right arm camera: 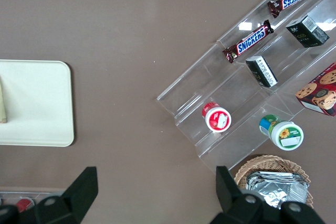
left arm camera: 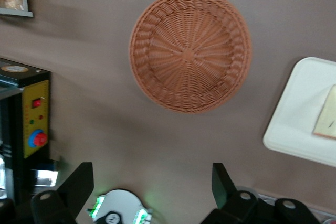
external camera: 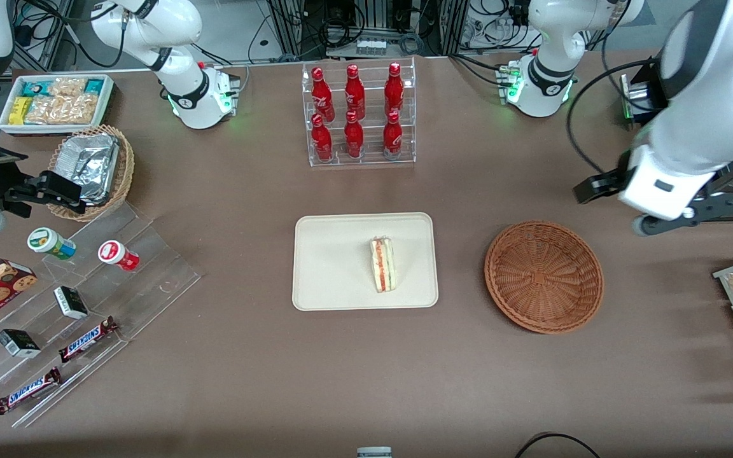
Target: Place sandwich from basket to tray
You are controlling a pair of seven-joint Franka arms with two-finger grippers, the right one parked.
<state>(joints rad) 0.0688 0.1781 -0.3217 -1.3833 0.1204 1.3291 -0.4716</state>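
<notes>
the small triangular sandwich wedge (external camera: 383, 264) lies on the flat cream-white rectangular tray (external camera: 328, 267). beside it, the round reddish-brown wicker basket (external camera: 543, 276) holds nothing. the left arm's gripper (left arm camera: 152, 190) hangs above the table near the basket, fingers (left arm camera: 79, 184) spread apart.

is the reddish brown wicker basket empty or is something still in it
Empty. The basket shows only bare weave, while the sandwich lies on the tray. The open gripper hangs high above the table beside the basket.

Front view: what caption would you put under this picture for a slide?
Sandwich lies on the tray, the basket beside it is empty, and the open gripper hangs above the table near the basket.
</notes>
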